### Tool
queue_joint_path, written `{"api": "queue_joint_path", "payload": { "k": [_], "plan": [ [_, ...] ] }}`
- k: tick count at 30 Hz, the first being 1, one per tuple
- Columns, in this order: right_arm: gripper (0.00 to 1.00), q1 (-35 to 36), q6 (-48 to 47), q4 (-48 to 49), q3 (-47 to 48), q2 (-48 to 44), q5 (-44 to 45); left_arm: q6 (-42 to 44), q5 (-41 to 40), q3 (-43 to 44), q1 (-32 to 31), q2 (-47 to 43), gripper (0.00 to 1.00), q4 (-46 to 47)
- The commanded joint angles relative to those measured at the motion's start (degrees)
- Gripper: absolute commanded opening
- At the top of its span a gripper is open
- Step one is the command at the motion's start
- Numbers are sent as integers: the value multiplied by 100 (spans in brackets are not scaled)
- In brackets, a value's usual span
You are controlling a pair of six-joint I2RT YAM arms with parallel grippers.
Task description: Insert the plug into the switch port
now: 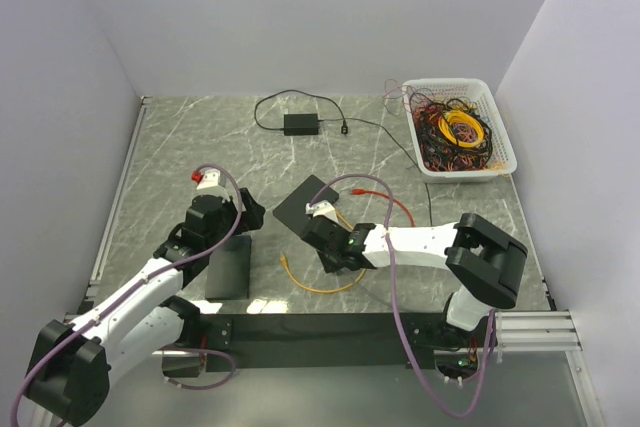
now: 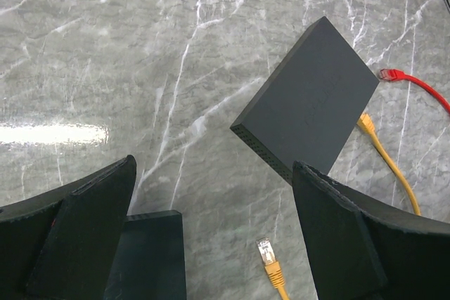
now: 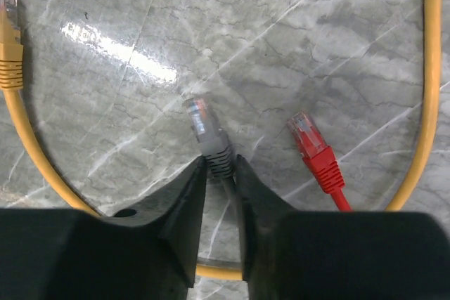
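The dark grey switch (image 1: 305, 199) lies flat mid-table; the left wrist view shows it (image 2: 309, 103) tilted, its perforated side facing my left gripper. My right gripper (image 3: 219, 163) is shut on a grey plug (image 3: 209, 135), held by its boot just above the marble, with the clear tip pointing away. In the top view this gripper (image 1: 328, 247) hovers at the switch's near edge. My left gripper (image 2: 214, 173) is open and empty, to the left of the switch (image 1: 240, 212).
A red plug (image 3: 313, 149) and a yellow cable (image 3: 430, 68) lie beside the grey plug. A yellow plug (image 2: 267, 254) lies under my left gripper, next to a flat black block (image 1: 230, 267). A white basket of cables (image 1: 455, 127) and a black adapter (image 1: 300, 124) sit at the back.
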Motion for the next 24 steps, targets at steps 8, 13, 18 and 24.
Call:
{"api": "queue_joint_path", "payload": {
  "k": [8,13,18,24],
  "plan": [
    [8,-16,41,-202,-126,69,97,-124,-148,122,-19,5,100,118],
    [7,-25,68,-378,-161,-292,307,-98,-148,228,-10,85,100,241],
    [4,-104,68,-528,-197,-793,422,43,264,447,-19,427,99,950],
    [0,-350,-108,-440,-214,-1074,308,26,1433,351,-10,893,99,2516]
  ]
}}
